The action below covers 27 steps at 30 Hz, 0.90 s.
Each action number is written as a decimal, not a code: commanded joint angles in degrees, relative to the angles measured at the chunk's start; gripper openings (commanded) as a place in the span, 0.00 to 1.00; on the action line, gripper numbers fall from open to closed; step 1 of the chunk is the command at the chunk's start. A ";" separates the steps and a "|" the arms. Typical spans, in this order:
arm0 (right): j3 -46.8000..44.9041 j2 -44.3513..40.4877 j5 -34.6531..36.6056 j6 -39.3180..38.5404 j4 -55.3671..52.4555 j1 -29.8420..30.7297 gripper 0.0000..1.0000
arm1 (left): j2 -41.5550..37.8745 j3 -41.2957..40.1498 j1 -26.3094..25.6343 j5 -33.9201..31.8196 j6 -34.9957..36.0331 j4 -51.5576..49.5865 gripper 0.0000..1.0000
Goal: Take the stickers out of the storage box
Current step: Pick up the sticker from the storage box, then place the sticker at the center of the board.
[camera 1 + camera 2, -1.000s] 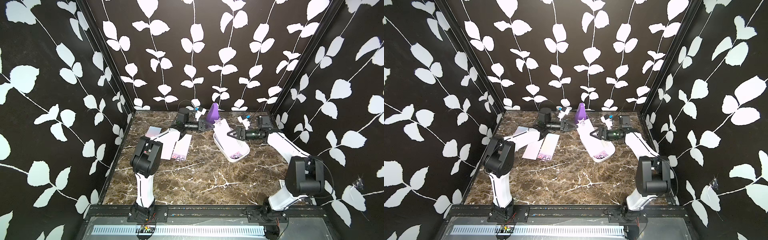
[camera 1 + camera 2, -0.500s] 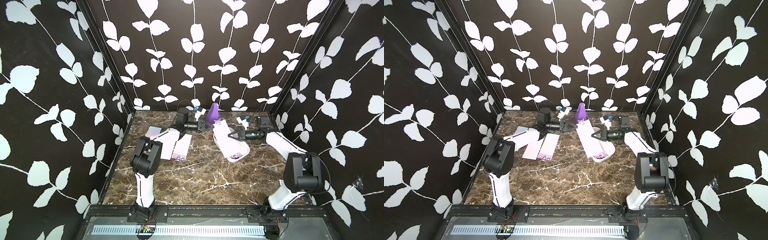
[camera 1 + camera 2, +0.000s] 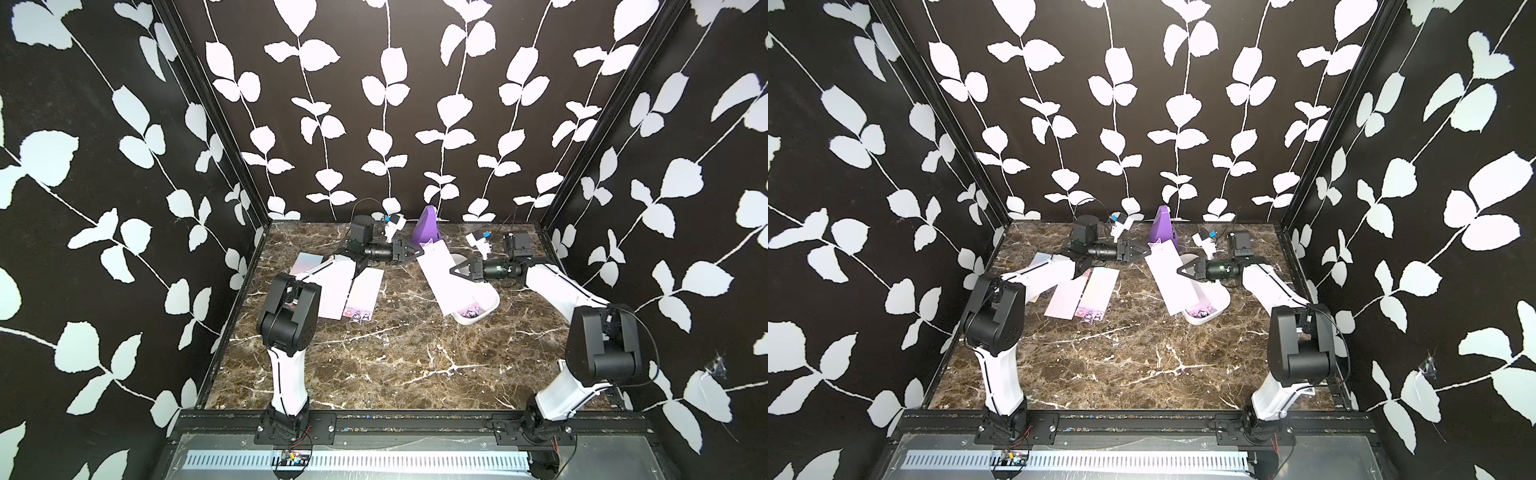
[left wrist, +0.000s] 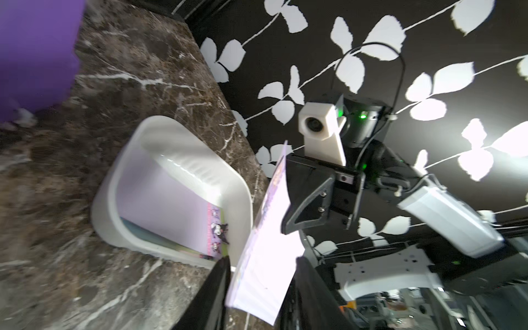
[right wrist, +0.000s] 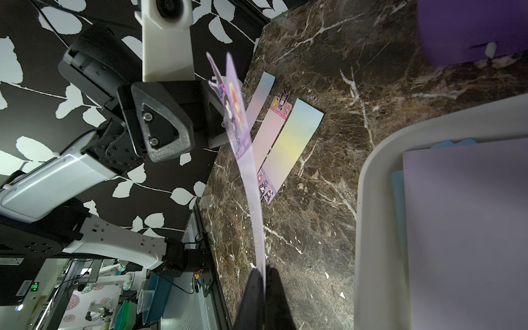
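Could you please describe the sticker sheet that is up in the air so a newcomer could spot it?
At the far side of the marble table, find the white storage box near the purple pyramid. The sticker sheet slants above it, pinched by the right hand. Unlike the sheets lying flat on the table or in the box, it alone is off the surface.

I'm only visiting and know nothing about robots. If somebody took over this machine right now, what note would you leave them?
Left gripper: open, fingers either side of the cartoon end of a raised sticker sheet.
Right gripper: shut on that sheet's long edge, above the storage box.
Done: at least three stickers lie flat on the table, on the left.
Left to do: set the raised sheet down, then empty the box; the remaining sheets are inside it.
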 commanded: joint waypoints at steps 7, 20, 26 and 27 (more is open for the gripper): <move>-6.97 -2.98 11.29 17.16 20.53 7.08 0.00 | -8.91 -2.44 3.31 -15.45 13.05 -17.96 0.53; -16.27 -1.53 34.50 37.00 42.60 20.13 0.00 | -18.56 -13.87 5.55 -32.75 9.70 -12.97 0.56; -19.01 6.55 40.00 46.49 58.15 25.25 0.00 | -19.40 -15.17 5.55 -32.43 9.56 -11.92 0.56; -19.00 8.43 40.99 47.93 60.32 26.21 0.00 | -19.44 -15.43 5.55 -32.02 9.41 -11.35 0.56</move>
